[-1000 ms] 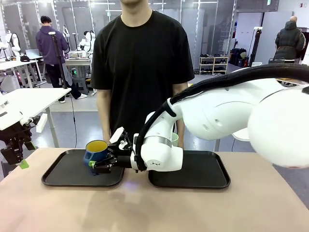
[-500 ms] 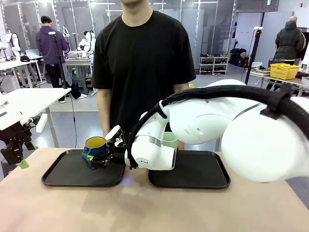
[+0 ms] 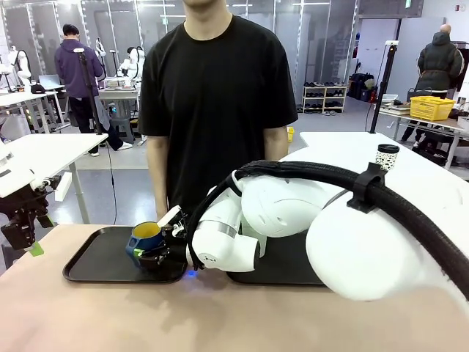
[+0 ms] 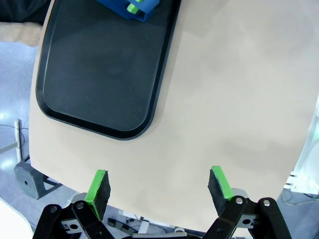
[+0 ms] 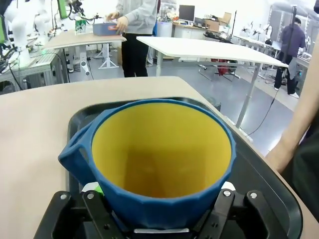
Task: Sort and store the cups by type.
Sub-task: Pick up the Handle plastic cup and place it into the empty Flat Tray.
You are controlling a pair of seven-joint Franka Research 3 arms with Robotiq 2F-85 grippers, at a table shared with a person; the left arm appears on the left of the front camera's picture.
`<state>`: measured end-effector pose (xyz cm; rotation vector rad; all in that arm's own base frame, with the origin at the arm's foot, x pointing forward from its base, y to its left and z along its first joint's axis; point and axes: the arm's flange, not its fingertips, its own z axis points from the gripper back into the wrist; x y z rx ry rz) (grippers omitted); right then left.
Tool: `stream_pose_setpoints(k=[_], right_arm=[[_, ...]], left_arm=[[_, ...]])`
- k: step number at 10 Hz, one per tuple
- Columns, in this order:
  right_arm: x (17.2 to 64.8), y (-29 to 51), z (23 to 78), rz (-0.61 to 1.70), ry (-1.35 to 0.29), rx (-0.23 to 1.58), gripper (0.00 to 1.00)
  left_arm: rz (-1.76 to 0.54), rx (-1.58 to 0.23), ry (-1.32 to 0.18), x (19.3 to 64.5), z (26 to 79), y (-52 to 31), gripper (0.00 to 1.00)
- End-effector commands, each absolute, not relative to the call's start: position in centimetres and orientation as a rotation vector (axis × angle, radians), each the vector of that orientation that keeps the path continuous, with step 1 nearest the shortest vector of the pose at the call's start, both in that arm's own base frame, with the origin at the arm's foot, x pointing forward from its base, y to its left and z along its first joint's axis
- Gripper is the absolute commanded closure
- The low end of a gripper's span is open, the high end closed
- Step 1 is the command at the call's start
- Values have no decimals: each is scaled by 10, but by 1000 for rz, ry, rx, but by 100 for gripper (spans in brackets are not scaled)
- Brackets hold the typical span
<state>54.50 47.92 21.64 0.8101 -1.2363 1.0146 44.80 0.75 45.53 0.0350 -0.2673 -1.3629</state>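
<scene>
A dark blue mug (image 3: 146,236), yellow inside and with a handle, hangs upright low over the left black tray (image 3: 95,268). My right gripper (image 3: 149,251) is shut on it, the arm reaching across from the right. In the right wrist view the mug (image 5: 162,154) stands between the fingers of my right gripper (image 5: 159,209), handle to the picture's left, with the tray (image 5: 269,194) beneath. I cannot tell whether the mug touches the tray. My left gripper (image 3: 22,235) waits at the table's left edge. In its own view the left gripper (image 4: 158,184) is open with nothing between its fingers.
A second black tray (image 3: 282,273) lies to the right, mostly covered by my right arm. A person in a black shirt (image 3: 212,95) stands at the far edge behind the trays. A small white cup with a black lid (image 3: 386,156) stands on a white table behind.
My right arm has swung lower and closer to the camera, bringing the blue mug down toward the left tray. The left arm has not moved.
</scene>
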Motion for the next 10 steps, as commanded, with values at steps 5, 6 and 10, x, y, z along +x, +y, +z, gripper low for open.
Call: stream_pose_setpoints(k=[5, 6, 10], right_arm=[[544, 485, 207, 993, -1267, 737, 26], [544, 484, 208, 987, -1269, 735, 23], [541, 481, 211, 989, -1270, 727, 0]], left_arm=[[-1357, 56, -275, 447, 454, 8, 0], [-1357, 56, -275, 447, 454, 8, 0], [-1357, 56, -275, 447, 454, 8, 0]])
